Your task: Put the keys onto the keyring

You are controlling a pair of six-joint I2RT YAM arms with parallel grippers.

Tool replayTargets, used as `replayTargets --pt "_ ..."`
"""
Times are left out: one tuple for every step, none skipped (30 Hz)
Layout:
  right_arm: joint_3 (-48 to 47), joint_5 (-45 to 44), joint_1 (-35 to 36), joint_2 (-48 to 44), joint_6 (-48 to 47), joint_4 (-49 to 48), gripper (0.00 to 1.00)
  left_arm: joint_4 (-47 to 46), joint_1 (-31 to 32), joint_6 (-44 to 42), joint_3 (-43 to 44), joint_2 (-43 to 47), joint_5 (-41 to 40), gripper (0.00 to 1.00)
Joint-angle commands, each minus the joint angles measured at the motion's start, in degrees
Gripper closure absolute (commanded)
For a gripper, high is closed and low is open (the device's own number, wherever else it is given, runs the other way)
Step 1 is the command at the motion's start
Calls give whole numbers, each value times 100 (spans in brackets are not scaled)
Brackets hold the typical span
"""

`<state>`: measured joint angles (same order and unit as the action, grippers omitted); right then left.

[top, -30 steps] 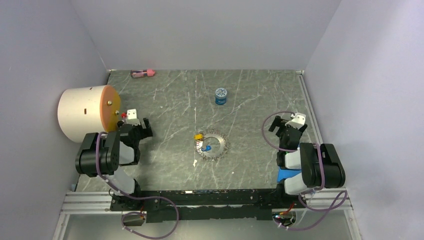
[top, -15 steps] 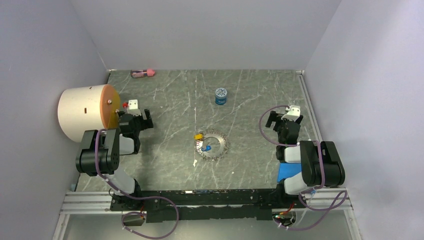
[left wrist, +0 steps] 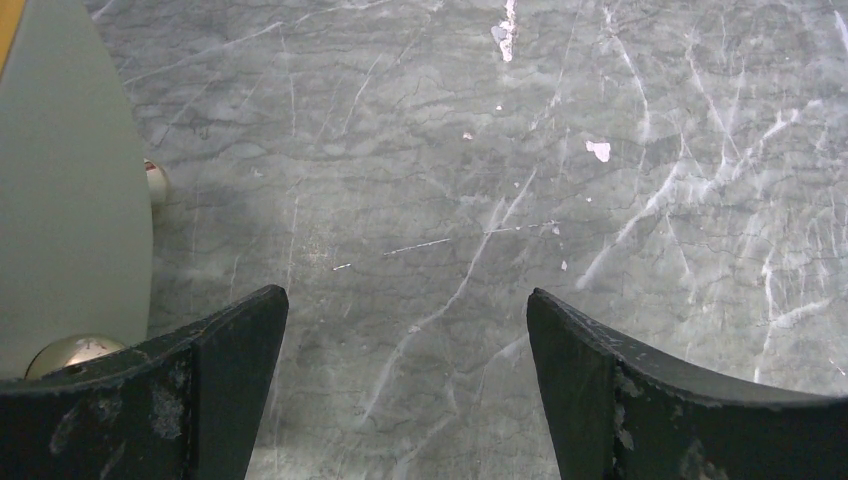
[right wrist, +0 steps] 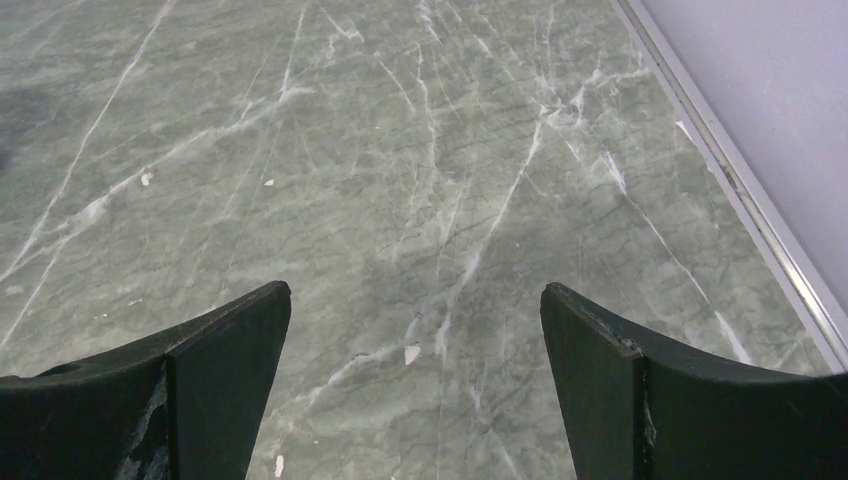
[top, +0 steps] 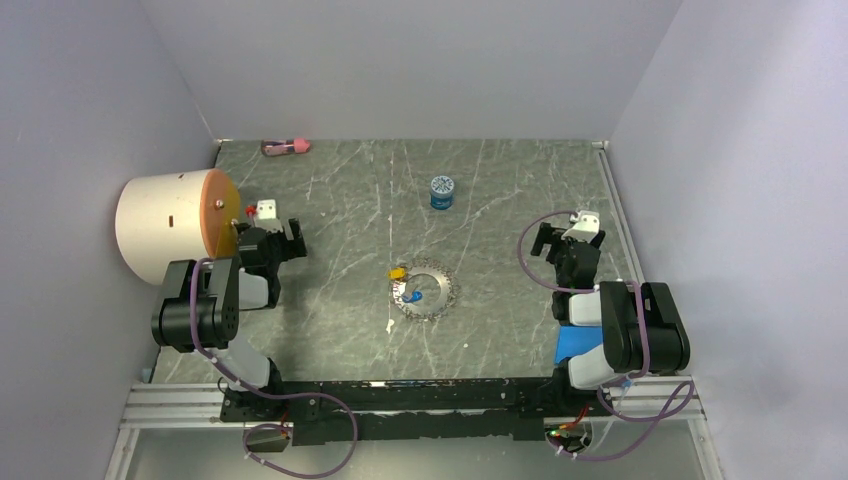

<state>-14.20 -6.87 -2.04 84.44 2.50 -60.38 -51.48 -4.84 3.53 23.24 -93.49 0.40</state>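
The keyring (top: 432, 291), a thin beaded greyish loop, lies flat at the middle of the marble table. A key with a yellow head (top: 398, 272) rests at the loop's upper left edge, and a key with a blue head (top: 410, 296) lies at its left inside. I cannot tell whether either key is threaded on the loop. My left gripper (top: 268, 233) (left wrist: 403, 295) hovers far left of them, open, nothing between its fingers. My right gripper (top: 563, 240) (right wrist: 415, 288) is far right, open and empty too. Both wrist views show only bare table between the jaws.
A white cylinder with an orange face (top: 165, 225) (left wrist: 70, 200) lies right beside the left gripper. A round blue jar (top: 442, 192) stands behind the keyring. A pink object (top: 287, 147) lies at the back left. The table's right rail (right wrist: 740, 180) runs close to the right gripper.
Both grippers moved a little farther from the arm bases early in the second, then held still. Keys and keyring have not moved.
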Motion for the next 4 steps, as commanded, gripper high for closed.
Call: replayTargets --pt "-121 345 25 45 -157 -133 1 -95 -13 -133 48 -14 39 5" --pt "-115 333 19 46 -155 -138 1 -94 -14 -135 41 -16 39 5" --pt "-92 298 26 27 -166 -174 1 -93 -13 -138 45 -17 39 5" --pt "-78 287 20 18 -155 -182 1 -90 -16 -136 43 -16 43 5"
